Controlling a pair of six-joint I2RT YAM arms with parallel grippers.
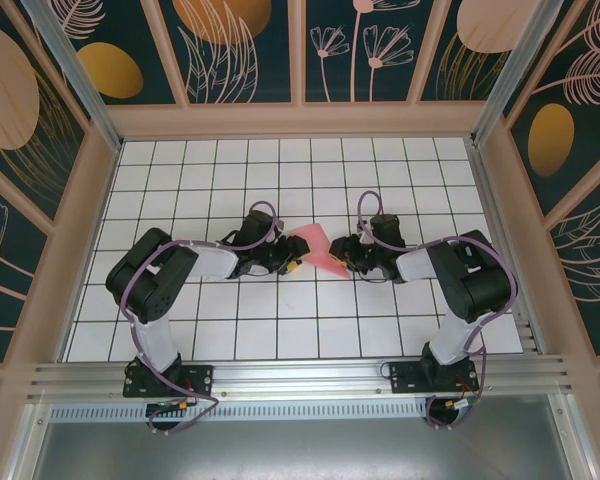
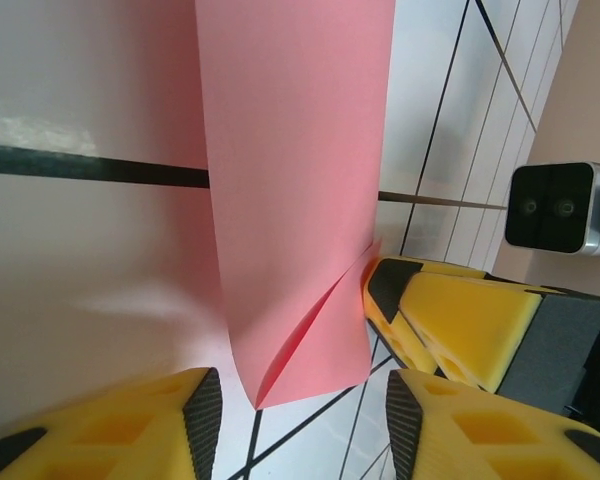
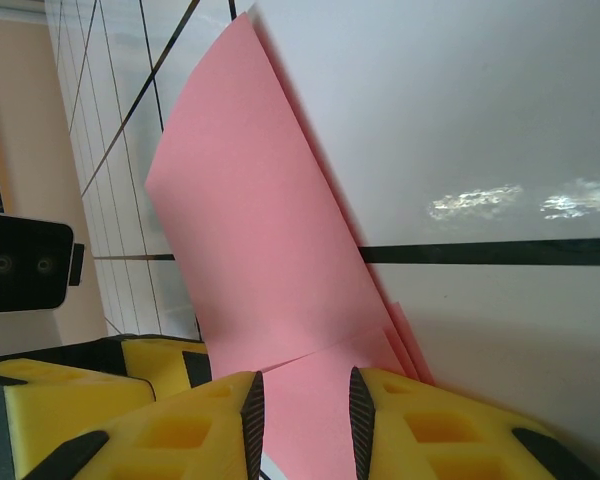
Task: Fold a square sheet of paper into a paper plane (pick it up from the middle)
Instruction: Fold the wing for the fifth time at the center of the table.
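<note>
The pink sheet of paper (image 1: 315, 250), folded into several layers, is in the middle of the table between my two grippers. In the left wrist view the paper (image 2: 290, 200) stands up, and its lower corner hangs between the pads without touching them. My left gripper (image 2: 305, 425) (image 1: 298, 265) is open around that corner. My right gripper (image 3: 305, 420) (image 1: 342, 255) has a narrow gap between its pads. The paper (image 3: 260, 230) lies flat across this gap and runs behind both fingers. The right gripper's yellow fingers (image 2: 460, 320) touch the paper's right edge.
The white gridded table (image 1: 280, 330) is walled by a peach frame (image 1: 300, 120) at the back and sides. A metal rail (image 1: 300, 375) runs along the near edge by the arm bases. The two wrist cameras (image 2: 555, 207) (image 3: 25, 262) face each other closely.
</note>
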